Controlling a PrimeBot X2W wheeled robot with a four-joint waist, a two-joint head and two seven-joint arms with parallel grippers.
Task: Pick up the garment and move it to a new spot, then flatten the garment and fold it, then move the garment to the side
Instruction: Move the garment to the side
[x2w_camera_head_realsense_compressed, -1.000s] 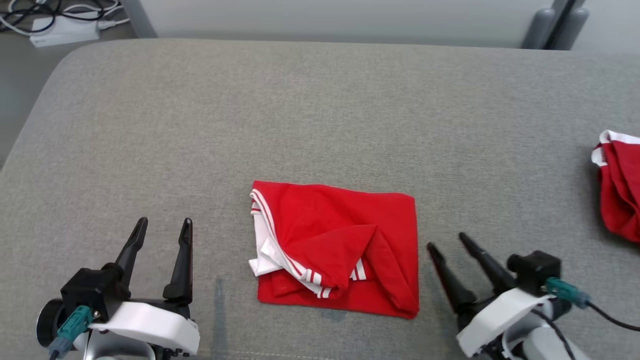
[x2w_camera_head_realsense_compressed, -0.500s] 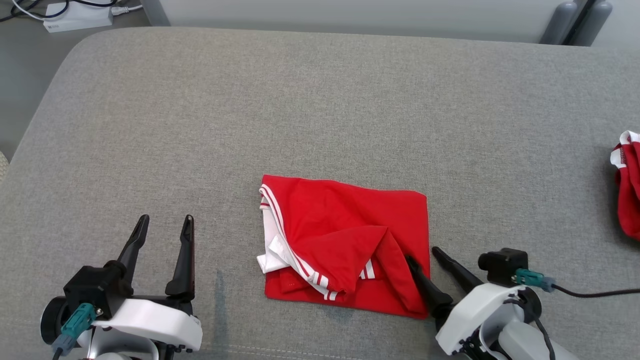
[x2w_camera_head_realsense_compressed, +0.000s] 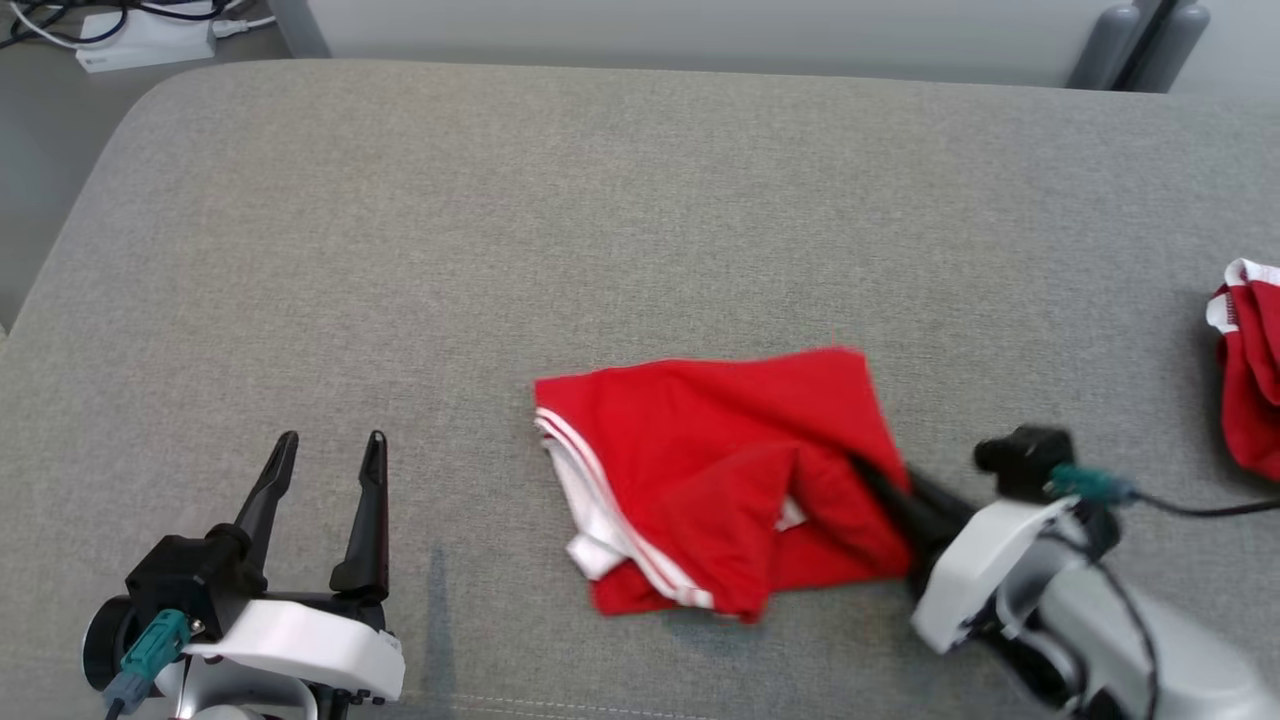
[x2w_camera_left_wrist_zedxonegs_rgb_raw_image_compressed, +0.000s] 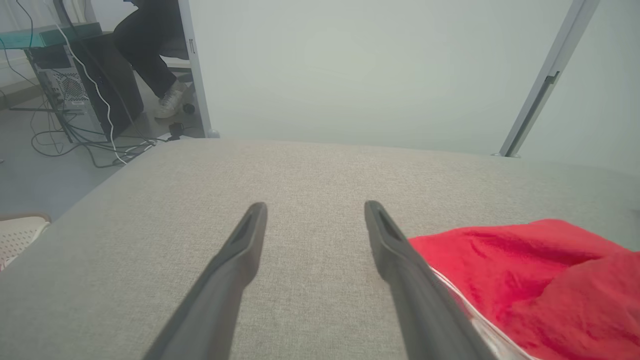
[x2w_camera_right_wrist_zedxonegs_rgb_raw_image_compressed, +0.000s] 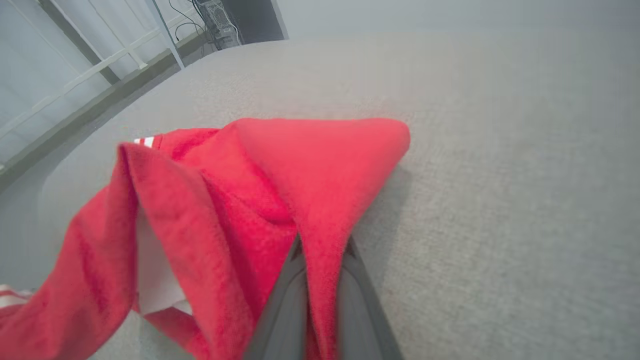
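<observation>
Gone from spread wide beside the cloth a second ago to pinched shut on it: right claw (x2w_camera_head_realsense_compressed: 872, 472), now clamping a ridge along the right edge of the folded red garment (x2w_camera_head_realsense_compressed: 700, 450) with white-striped trim. Dragged askew with it, that garment: tidy rectangle lost, right side pulled up and outward, striped layers bunched toward the front (partly a head-camera shift, probably). Lies near the front middle of the grey padded bench (x2w_camera_head_realsense_compressed: 600, 200), tented up at the gripped side in the right wrist view, flat on the cover elsewhere. Unmoved at the lower left, left claw (x2w_camera_head_realsense_compressed: 330, 445): fingers wide apart, holding nothing, short of the garment's left edge.

Risks from here, as judged. Looks like a one-sided grip on an outer fold only: likely to let the inner layers slide and undo the folding during the move to the side. Appears thin, too, just a narrow pleat of cloth between the fingers; may slip free against the drag of the textured cover. May bunch or roll the trailing left half, with nothing supporting it. Sits well apart at the right edge, a second red garment (x2w_camera_head_realsense_compressed: 1250, 380): could end up overlapped or snagged if carried too far that way.
</observation>
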